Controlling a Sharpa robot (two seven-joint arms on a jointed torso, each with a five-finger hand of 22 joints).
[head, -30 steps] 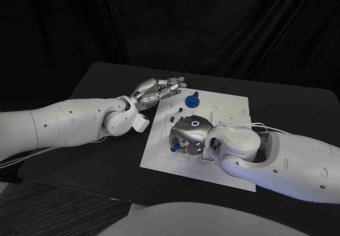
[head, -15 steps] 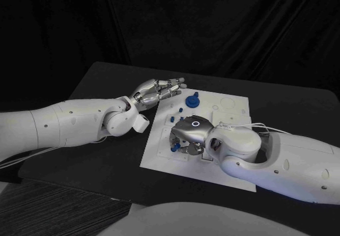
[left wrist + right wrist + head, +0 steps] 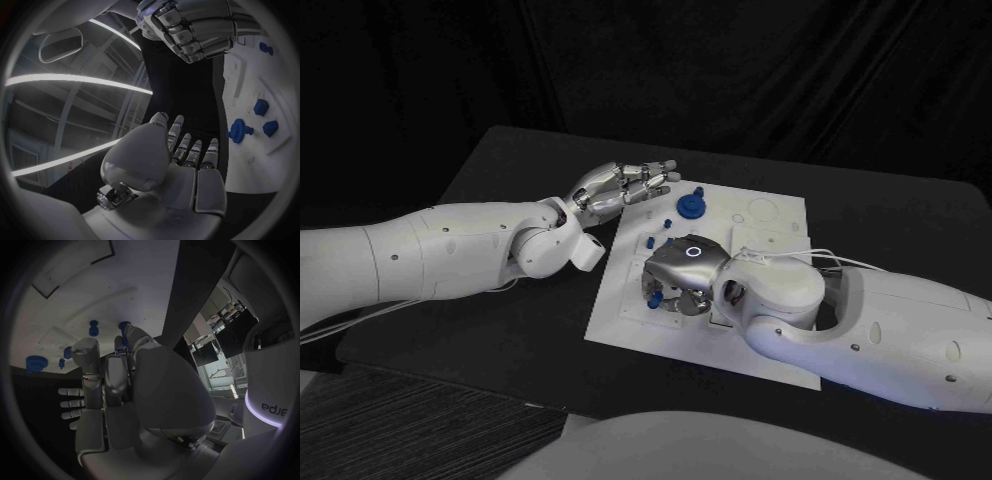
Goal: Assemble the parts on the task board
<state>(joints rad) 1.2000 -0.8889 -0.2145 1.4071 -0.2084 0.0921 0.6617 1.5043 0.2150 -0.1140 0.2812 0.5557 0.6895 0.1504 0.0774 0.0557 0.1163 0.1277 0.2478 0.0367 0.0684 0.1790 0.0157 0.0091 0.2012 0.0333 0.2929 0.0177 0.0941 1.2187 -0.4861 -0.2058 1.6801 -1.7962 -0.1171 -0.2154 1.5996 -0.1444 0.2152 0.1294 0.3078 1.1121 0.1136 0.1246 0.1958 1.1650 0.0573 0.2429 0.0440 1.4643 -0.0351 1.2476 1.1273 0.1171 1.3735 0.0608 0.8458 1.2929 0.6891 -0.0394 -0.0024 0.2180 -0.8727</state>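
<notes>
Head view: right hand (image 3: 679, 272) down over the near-left part of the task board (image 3: 776, 225), fingers curled under the palm around a small blue part (image 3: 655, 298) at the board's surface. Whether truly pinched or merely touched, cannot tell; the palm hides the contact. In the right wrist view, same hand (image 3: 115, 385) with fingers drawn together toward the board, a blue piece (image 3: 124, 332) peeking just past the fingertips.

Further out, toward the far-left corner of the board, left hand (image 3: 620, 184) hovering at the board's left edge, fingers straight, close together, holding nothing, touching no part. In the left wrist view, open palm (image 3: 181, 170) beside the white plate.

Beyond the hands: a larger round blue part (image 3: 691, 207) standing near the far edge of the board, a small blue piece (image 3: 651, 241) close to the left edge. Several pale recesses across the far-right area apparently unfilled.

Judged from this: assembly in an early to middle stage, one part being worked at the near-left, a few blue pieces already standing on the board, several seats left to fill.
</notes>
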